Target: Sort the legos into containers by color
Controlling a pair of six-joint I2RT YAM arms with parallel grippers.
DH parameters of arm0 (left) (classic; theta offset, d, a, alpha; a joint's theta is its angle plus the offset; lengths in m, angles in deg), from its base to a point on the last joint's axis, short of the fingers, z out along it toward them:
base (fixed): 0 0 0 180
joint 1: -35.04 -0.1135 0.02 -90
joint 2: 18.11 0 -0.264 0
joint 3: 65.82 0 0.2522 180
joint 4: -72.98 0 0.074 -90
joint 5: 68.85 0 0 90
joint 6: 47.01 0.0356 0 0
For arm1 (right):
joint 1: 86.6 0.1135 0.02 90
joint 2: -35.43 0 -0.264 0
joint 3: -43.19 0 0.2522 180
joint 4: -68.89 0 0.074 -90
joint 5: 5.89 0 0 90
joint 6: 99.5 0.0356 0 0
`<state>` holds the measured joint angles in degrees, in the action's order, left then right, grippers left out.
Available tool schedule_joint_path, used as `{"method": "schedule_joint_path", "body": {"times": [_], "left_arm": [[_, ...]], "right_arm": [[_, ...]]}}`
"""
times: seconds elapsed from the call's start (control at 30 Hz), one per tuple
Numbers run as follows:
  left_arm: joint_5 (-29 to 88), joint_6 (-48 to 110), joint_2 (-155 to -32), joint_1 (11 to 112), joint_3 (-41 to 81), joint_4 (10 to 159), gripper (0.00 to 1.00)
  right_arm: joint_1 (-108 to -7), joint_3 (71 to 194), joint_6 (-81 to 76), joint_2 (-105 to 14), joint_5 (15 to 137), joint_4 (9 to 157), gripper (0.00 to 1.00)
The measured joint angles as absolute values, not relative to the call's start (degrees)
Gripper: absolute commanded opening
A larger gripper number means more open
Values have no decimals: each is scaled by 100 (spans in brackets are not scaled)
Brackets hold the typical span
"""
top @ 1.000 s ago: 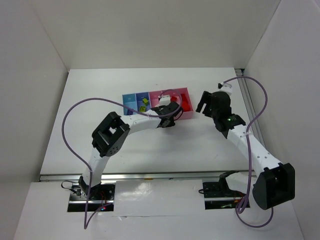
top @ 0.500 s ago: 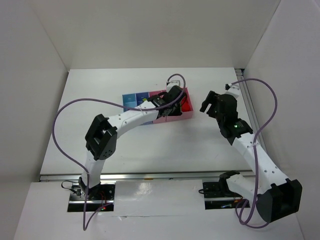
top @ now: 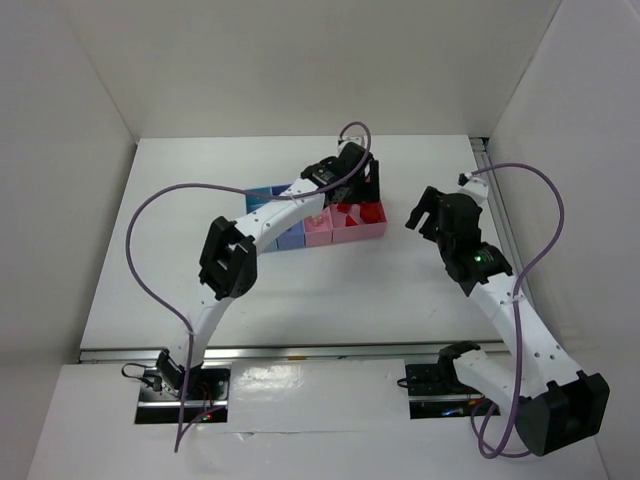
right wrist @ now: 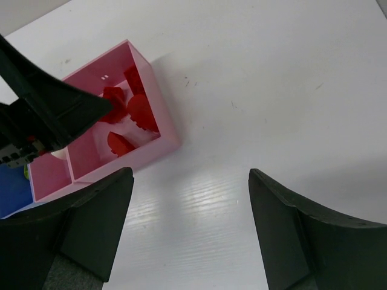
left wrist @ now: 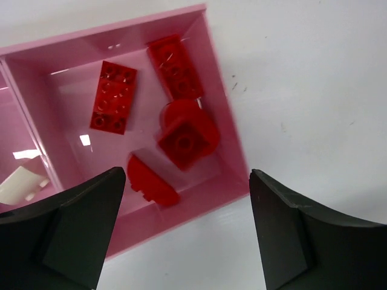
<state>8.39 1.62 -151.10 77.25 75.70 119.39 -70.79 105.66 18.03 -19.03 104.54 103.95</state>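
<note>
Left arm [top: 262, 215]: since half a second ago its wrist has swung from over the bins toward the far edge, and its elbow has shifted rightward.
Right arm [top: 500, 300]: drawn back a little toward the right edge over the same interval.
Tabletop [top: 200, 200]: white, with both arms reaching from the near edge.
Containers [top: 318, 232]: one joined row in the far half, about midway between the left and right edges. It lies where it did before.
Blue bins [top: 288, 236]: left end of the row, largely hidden under the left arm in the top view.
Wider pink bin [left wrist: 66, 145]: right end of the row, directly below the left wrist camera.
Left gripper [left wrist: 187, 178]: hovers above the wider pink bin, fingers spread wide, nothing between them.
Right gripper [right wrist: 190, 175]: fingers spread wide and empty, over bare tabletop right of the row, clear of it.
Red legos [left wrist: 113, 96]: five pieces lie loose on the wider pink bin's floor, two flat bricks, one rounded piece, one small square piece against it and one more piece near the front wall.
White lego [left wrist: 21, 184]: lies in the narrow pink compartment next door.
</note>
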Motion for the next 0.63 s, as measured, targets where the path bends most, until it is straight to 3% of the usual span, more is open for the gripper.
{"method": "schedule_joint_path", "body": {"times": [0.07,0.13,0.47,0.63], "left_arm": [[835,223,-14952,7686,7218,11888,93],[837,250,-14635,7682,6761,11915,93],[697,973,-11479,7727,4641,11377,93],[124,1146,-9501,7734,2766,10938,93]], "right_arm": [[-7085,10566,1816,-1881,10517,10465,86],[-7085,10566,1849,-1870,10602,10517,99],[-7090,10577,2376,-2052,11479,11166,99],[-7090,10623,2470,-2148,11708,11442,99]]}}
